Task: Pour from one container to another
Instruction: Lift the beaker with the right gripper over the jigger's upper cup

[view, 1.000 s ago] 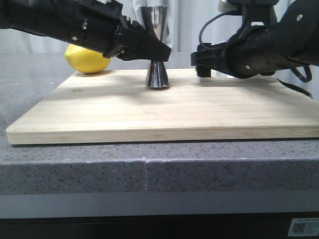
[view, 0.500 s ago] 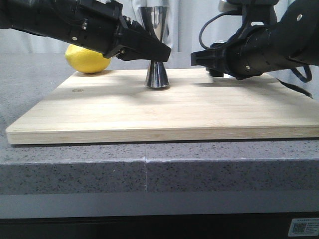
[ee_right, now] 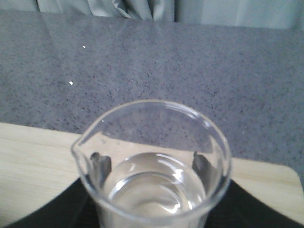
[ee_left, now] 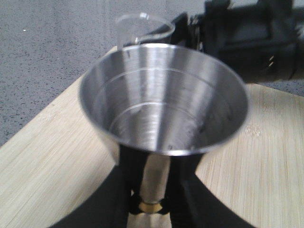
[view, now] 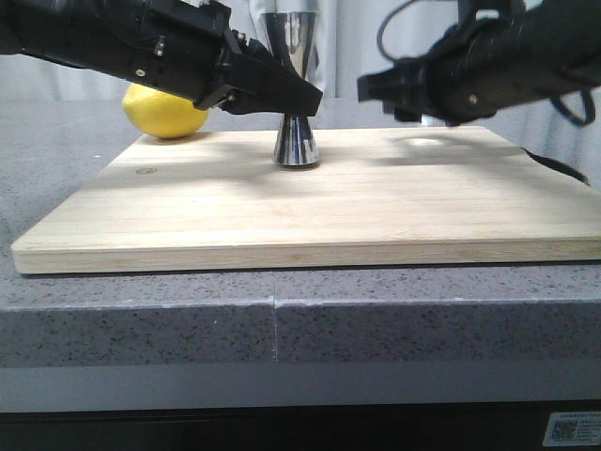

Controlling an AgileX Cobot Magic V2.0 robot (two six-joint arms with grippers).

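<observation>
Steel jigger (view: 297, 94) stands upright on the bamboo board (view: 310, 202), near its back edge – left gripper (ee_left: 151, 197) has its fingers closed on the narrow gold waist, steadying it. Its upper cup looks empty in the left wrist view, bare metal all the way down.

Glass beaker (ee_right: 154, 171) sits clamped between the right gripper's (ee_right: 149, 166) fingers, upright, clear liquid pooled in the bottom, lip not tipped. In the front view the right arm hangs above the board, to the right of the jigger and apart from it; the beaker itself is mostly hidden behind the arm there. The left wrist view shows its rim just behind the jigger's mouth.

Progress: both containers gripped, beaker off the board – pour not yet begun. Left to do: bring the lip over the jigger mouth, tilt, empty, set down. Lemon (view: 164, 111) at the board's back left corner, out of the way
</observation>
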